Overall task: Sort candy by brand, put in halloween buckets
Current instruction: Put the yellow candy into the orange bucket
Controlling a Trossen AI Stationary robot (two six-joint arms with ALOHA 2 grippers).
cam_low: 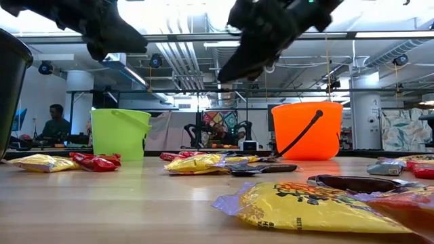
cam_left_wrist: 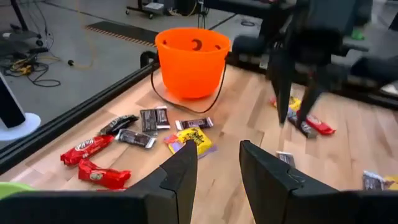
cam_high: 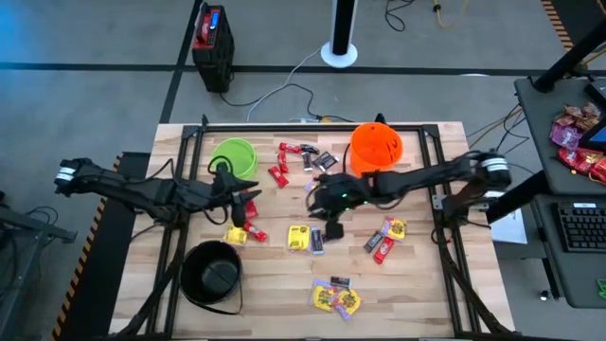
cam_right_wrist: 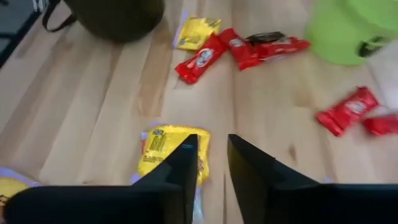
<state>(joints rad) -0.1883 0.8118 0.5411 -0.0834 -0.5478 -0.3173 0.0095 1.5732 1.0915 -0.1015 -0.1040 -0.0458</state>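
Our right end effector (cam_high: 333, 227) hovers with fingers slightly parted and empty above a yellow candy (cam_right_wrist: 166, 149) at the desk's (cam_high: 417, 294) middle. Our left end effector (cam_high: 248, 210), also parted and empty, waits near the green bucket (cam_high: 234, 154). Closing off-centre could pinch the neighbouring dark candy (cam_high: 317, 243) too, mixing brands.

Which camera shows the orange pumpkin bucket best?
The left wrist view: the orange bucket shows whole, with its rim, inside and handle. The low view shows only its side. The high view shows it small from above, partly under the right arm. The right wrist view misses it.
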